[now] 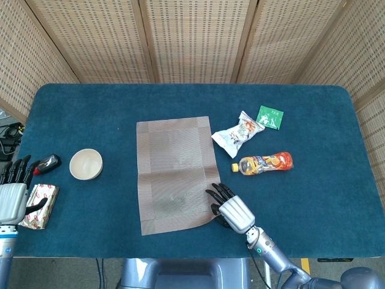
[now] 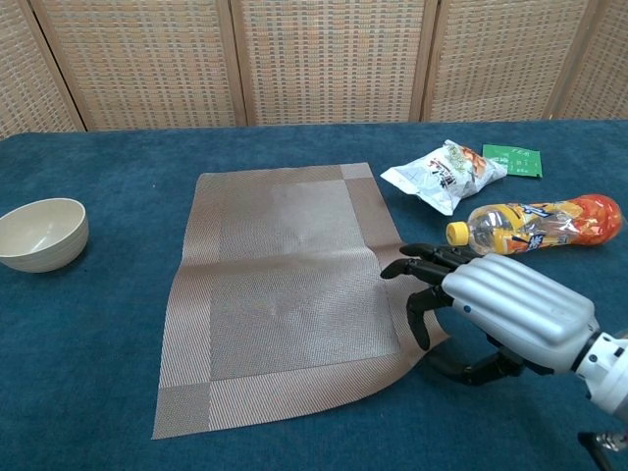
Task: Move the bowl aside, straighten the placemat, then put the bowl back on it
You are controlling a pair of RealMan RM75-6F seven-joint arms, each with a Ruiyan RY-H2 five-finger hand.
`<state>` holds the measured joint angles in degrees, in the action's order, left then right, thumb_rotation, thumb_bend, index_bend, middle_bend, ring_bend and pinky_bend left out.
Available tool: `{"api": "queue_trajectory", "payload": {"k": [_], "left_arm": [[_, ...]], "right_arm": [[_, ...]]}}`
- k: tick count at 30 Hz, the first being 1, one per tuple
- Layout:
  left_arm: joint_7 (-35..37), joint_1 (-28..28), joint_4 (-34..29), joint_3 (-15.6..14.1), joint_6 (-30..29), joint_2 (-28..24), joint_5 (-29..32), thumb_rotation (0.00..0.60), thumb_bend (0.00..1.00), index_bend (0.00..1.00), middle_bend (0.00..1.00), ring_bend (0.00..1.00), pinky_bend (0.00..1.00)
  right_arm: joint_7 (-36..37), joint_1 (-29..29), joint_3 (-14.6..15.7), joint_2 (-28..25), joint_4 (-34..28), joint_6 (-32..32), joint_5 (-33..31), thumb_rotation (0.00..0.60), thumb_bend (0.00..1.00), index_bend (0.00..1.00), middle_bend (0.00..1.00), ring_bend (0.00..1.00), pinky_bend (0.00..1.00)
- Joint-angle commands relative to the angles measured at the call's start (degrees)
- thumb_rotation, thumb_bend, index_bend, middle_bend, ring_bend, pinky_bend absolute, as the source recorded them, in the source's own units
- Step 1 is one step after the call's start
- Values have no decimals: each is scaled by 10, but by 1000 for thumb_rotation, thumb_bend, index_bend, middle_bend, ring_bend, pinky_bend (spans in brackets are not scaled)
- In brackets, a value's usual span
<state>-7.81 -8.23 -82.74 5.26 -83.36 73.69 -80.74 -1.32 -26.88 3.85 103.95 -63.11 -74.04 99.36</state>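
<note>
- Placemat (image 1: 175, 173) lies flat on the blue surface (image 1: 313, 186), directly left of the right hand (image 1: 231, 211); its near right corner is at that hand and is slightly lifted off the cloth, as the chest view (image 2: 285, 294) shows
- Right hand (image 2: 496, 309) sits at the placemat's right edge near that corner, its dark fingers (image 2: 424, 267) over the edge and the thumb low beneath the palm; fingers are curled in around the mat's border, but I cannot tell for sure whether the mat is actually pinched
- Bowl (image 1: 86, 164), cream coloured and upright, stands off the placemat, well to the left of the right hand and just up and right of the left hand; in the chest view it sits at the far left (image 2: 41, 234)
- Left hand (image 1: 13, 192) shows only in the head view at the left edge, fingers apart and pointing away, holding nothing, thumb hanging over the packet beside it
- A patterned packet (image 1: 40, 206) lies just right of the left hand, and a small dark object with a red tip (image 1: 46, 163) sits just beyond it
- Beyond the right hand lie an orange drink bottle (image 1: 263, 162) on its side, a snack bag (image 1: 237, 133) and a small green sachet (image 1: 271, 117), all apart from the placemat
</note>
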Motion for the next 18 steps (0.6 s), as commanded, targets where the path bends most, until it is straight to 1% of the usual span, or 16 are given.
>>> {"api": "queue_trajectory", "payload": {"k": [1,10,18], "left_arm": [[1,0,0,0,0,0,0,600,162,102,0,0,0],[-1,0,0,0,-1,0,-1,600,162,102,0,0,0],[-1,1,-1,-1,-5,0,-4,600,161,103,0,0,0]], "right_arm": [[-1,0,1,-2,-3,1,-1,600,563,620,227,2,165],[-7,4,4,-8,-10,1,-1,600,603,631,232,8,166],[-17,10,10,-18,-24,-10,6,600,613,643,234,10,166]]}}
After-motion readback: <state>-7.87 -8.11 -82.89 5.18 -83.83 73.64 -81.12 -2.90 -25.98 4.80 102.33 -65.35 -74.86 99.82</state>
